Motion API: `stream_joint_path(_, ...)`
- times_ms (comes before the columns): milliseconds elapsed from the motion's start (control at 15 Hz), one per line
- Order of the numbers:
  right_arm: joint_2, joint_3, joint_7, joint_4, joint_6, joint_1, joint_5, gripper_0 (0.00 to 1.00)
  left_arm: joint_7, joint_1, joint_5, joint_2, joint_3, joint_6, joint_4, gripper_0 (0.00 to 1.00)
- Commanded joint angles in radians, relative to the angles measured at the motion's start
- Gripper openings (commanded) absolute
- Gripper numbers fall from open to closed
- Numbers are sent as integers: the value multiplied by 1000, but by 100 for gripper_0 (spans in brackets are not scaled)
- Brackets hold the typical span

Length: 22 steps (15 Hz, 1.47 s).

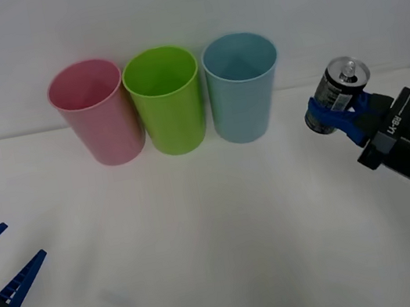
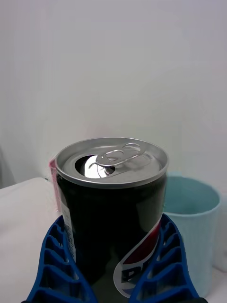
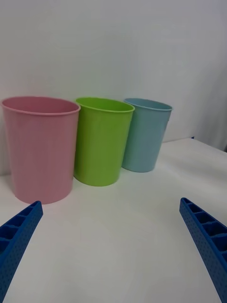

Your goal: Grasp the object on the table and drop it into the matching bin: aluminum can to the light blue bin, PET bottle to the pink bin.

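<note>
My left gripper (image 1: 0, 277) waits well above the near left corner of the table (image 1: 206, 249), its blue fingers (image 3: 19, 232) spread wide with nothing between them; it has no part in this step and should keep out of the way there.

Along the far edge of the table three bins stand in a close row: the pink bin (image 1: 96, 113) nearest the left end, the lime green bin (image 1: 167, 100) in the middle, and the light blue bin (image 1: 242, 87) on the right of the row, each nearly touching its neighbour.

My right gripper (image 1: 335, 116) is raised above the table toward its right edge, to the right of the light blue bin and a little nearer than the row. My fingers (image 2: 59, 270) are closed on the sides of the aluminum can (image 1: 337, 92), which I hold clear of the surface, tilted in the front view, its pull-tab top uppermost.

To do this well, I judge I should carry the can left and slightly farther back until it sits over the middle of the light blue mouth, high enough that can and fingertips clear the rim. The green bin is so close that overshooting left risks the wrong bin. I should let go only once centred.
</note>
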Motion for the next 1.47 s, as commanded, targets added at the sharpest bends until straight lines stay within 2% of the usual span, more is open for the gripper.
stream_joint_path(67, 1, 7, -98, 4, 57, -62, 67, 0, 0, 0, 0, 0, 0, 0, 0, 100)
stream_joint_path(200, 1, 24, -149, 33, 80, -118, 93, 0, 0, 0, 0, 0, 0, 0, 0, 100)
stream_joint_path(467, 19, 46, -158, 174, 85, -275, 133, 0, 0, 0, 0, 0, 0, 0, 0, 100)
stream_joint_path(1000, 171, 43, -189, 485, 100, -575, 351, 0, 0, 0, 0, 0, 0, 0, 0, 100)
stream_joint_path(1467, 272, 40, -193, 643, 157, -715, 501, 0, 0, 0, 0, 0, 0, 0, 0, 100)
